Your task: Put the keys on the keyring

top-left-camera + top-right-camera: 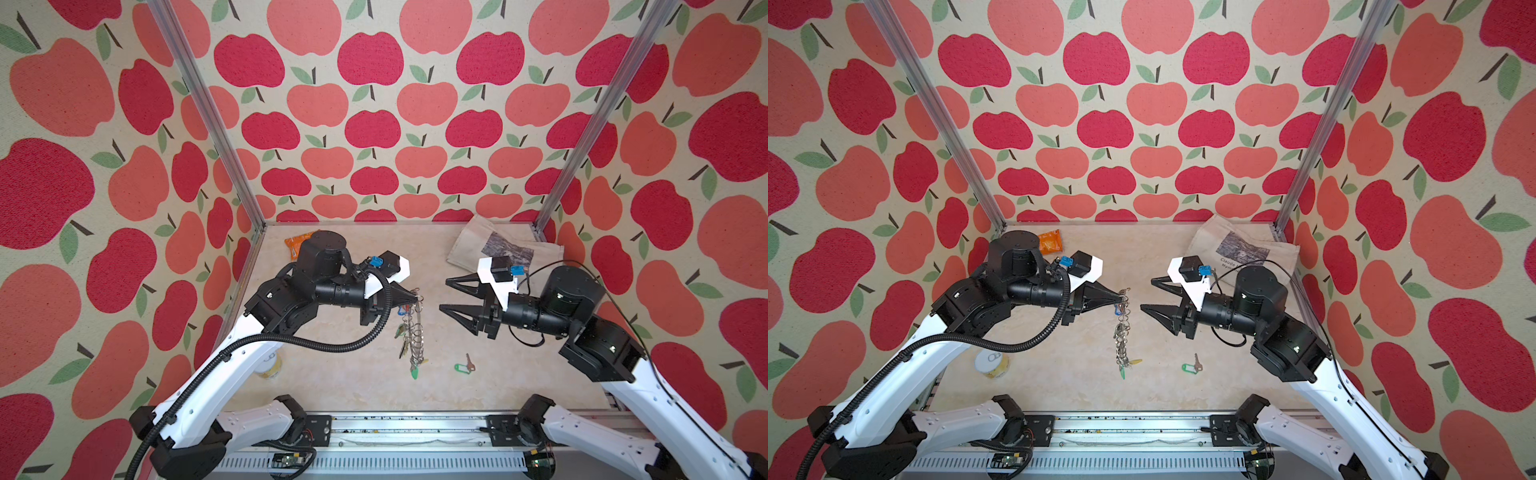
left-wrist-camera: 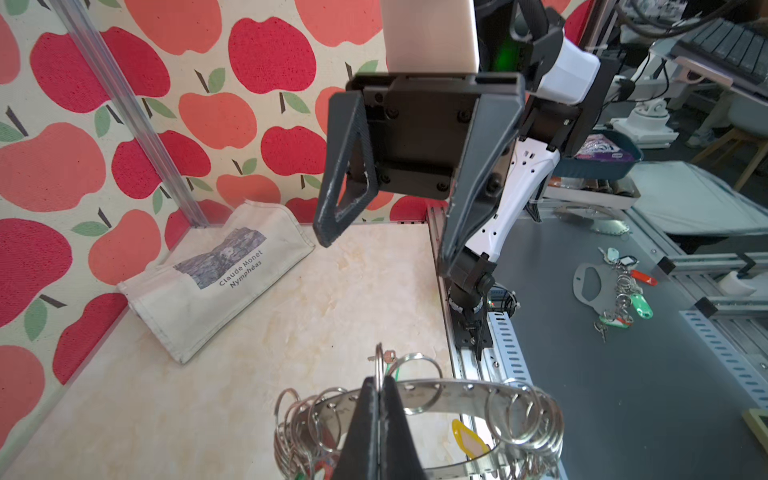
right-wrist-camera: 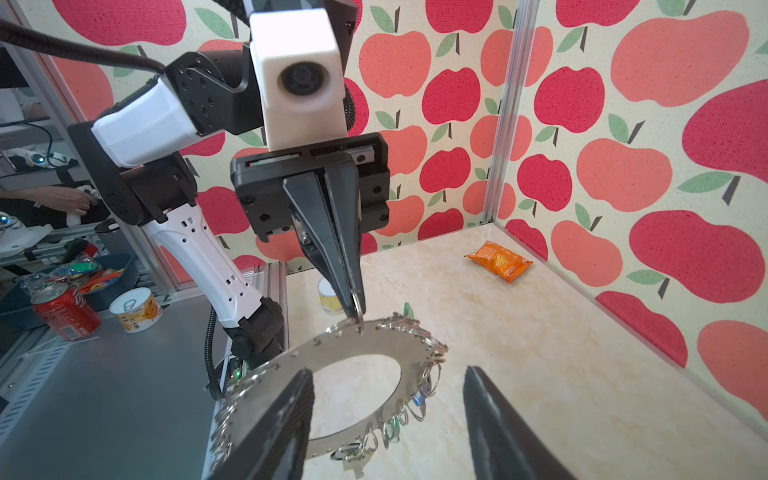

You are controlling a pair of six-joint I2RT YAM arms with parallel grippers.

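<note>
My left gripper (image 1: 415, 297) is clamped fully shut on one of the small wire rings (image 3: 358, 309) at the rim of the keyring (image 1: 416, 332). The disc hangs from it, edge-on in both top views, over the middle of the table (image 1: 340, 386), with several keys (image 3: 353, 457) dangling from its lower rim. My right gripper (image 1: 444, 295) stands open and empty just to the right of the hanging disc and clear of it, while one loose key with a green tag (image 1: 464, 366) lies flat on the table, nearer the rig's base and apart from the keyring.
</note>
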